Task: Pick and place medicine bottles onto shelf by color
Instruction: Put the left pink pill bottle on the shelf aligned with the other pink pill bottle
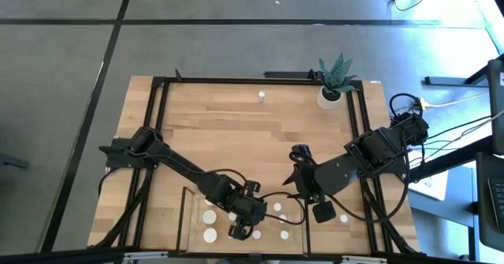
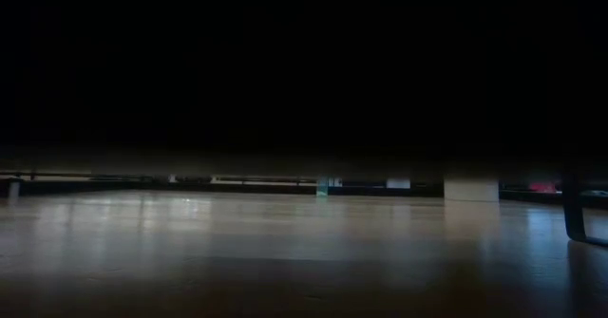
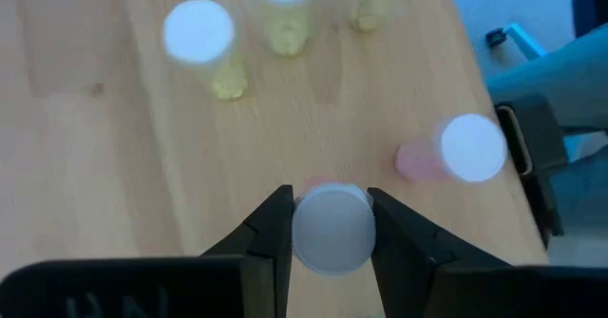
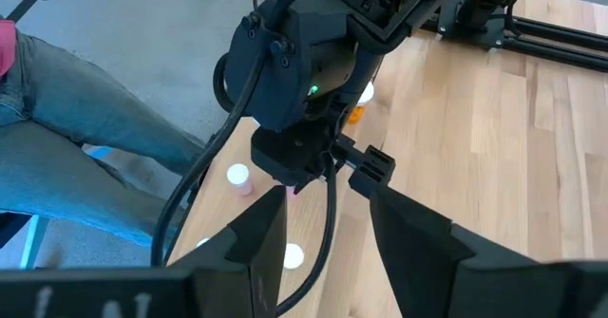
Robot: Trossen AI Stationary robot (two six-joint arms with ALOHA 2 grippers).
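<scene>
Between left end effector (image 3: 330, 225) fingers, bottle (image 3: 332, 231)

White-capped medicine bottles (image 1: 209, 217) are seen standing upright on the shelf (image 1: 189, 217) at the counter's near edge. One pink-bodied bottle (image 3: 332, 229) is clamped between the left tool's (image 3: 330, 225) fingers. Three yellowish bottles (image 3: 201, 39) stand farther along; another pink one (image 3: 465, 150) stands near the edge.

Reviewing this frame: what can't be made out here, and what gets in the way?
- Low view: upper half black, so arms and shelf unseen.
- Left wrist view: the held bottle shows mostly its cap; the cap hides most of its pink body.
- High view: lone far bottle too small to tell colour.
- Right wrist view: the left arm blocks most bottles.
</scene>
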